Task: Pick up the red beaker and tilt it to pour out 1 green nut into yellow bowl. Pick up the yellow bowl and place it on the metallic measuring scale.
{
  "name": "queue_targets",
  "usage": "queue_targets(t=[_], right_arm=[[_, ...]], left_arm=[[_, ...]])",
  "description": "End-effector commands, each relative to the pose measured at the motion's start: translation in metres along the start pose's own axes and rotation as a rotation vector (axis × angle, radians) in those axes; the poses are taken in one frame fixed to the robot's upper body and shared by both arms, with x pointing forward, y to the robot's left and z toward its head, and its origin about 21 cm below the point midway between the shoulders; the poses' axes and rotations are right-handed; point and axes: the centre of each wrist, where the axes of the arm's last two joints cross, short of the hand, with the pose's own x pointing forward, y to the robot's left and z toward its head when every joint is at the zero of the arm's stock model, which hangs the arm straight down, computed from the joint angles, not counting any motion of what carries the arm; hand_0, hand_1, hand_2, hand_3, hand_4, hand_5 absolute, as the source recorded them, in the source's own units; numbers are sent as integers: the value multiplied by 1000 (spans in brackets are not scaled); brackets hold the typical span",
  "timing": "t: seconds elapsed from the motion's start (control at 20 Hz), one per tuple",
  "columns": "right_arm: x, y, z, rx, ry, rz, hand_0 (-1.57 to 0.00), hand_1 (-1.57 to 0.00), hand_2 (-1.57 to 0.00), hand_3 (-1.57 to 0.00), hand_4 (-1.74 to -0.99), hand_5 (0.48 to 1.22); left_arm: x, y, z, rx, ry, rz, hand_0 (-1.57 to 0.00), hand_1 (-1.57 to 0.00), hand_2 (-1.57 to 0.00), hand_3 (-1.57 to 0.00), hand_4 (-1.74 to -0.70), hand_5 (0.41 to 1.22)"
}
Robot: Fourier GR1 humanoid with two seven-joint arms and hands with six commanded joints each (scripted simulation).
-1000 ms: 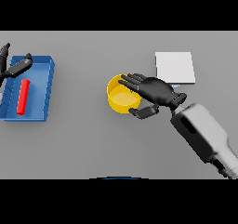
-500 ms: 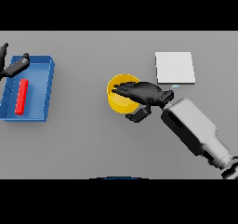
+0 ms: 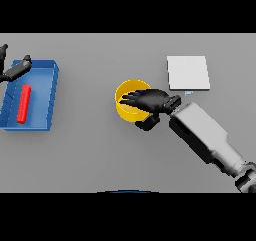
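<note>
Yellow bowl [image 3: 126, 110] near the middle of the grey desk [image 3: 90, 150], upright, its left rim and part of its inside showing. Right robot hand [image 3: 149, 101] laid over the bowl's right half, fingers reaching leftward across the opening, thumb curled down against the near outer wall, not clamped on the rim. White and grey forearm running from that hand toward the lower right.

Metallic measuring scale [image 3: 188, 73] up and to the right of the bowl, flat and square, pale, close by yet clear of the bowl, just beyond the wrist.

Blue tray [image 3: 50, 97] far to the left, well apart from the bowl. Red beaker [image 3: 23, 104] lying on its side inside the tray, long axis pointing away from the robot, near the tray's left half. Green nut not made out anywhere.

Left robot hand [image 3: 14, 70] at the left edge, over the tray's far left corner, partly cut off by the frame; dark fingers stretched out and spread apart, holding nothing, clear of the beaker.
</note>
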Motion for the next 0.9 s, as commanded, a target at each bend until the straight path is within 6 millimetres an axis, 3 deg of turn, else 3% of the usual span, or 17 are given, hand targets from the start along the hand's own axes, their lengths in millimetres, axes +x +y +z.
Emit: queue_targets(t=[0.0, 0.1, 0.2, 0.35, 0.45, 0.55, 0.85], right_arm=[[3, 4, -5, 9, 13, 12, -16, -40, -68, -94, -1339, 784], [6, 3, -5, 9, 9, 37, -258, -236, -233, -249, -1387, 900], [3, 3, -6, 24, 7, 35, -721, -664, -624, -472, -1488, 1016], [1, -1, -2, 75, -4, 17, -1136, -1107, -1086, -867, -1604, 1116], [0, -3, -1, 83, -4, 11, -1292, -1274, -1261, -1019, -1649, 1154], [-1, -3, 2, 85, -7, 1, -1393, -1381, -1314, -1142, -1682, 1178], [-2, -14, 16, 50, -18, -2, -1524, -1521, -1470, -1192, -1726, 1210]], left_arm=[[-2, -1, 1, 0, 4, 0, 1, 1, 1, 1, -792, 725], [-4, -2, 0, 4, -3, 9, 1, 1, 1, 1, -793, 722], [-4, -1, 1, 8, -6, 10, 1, 1, 1, 1, -795, 725], [-2, -1, 0, 10, 6, 7, 1, 1, 1, 1, -799, 728], [0, 1, 1, 13, 1, 5, 1, 1, 1, 1, -799, 727], [-3, 1, 3, 13, -3, 10, 1, 1, 1, 1, -802, 725], [0, 5, 5, 21, -7, 6, 1, 1, 1, 1, -802, 724]])
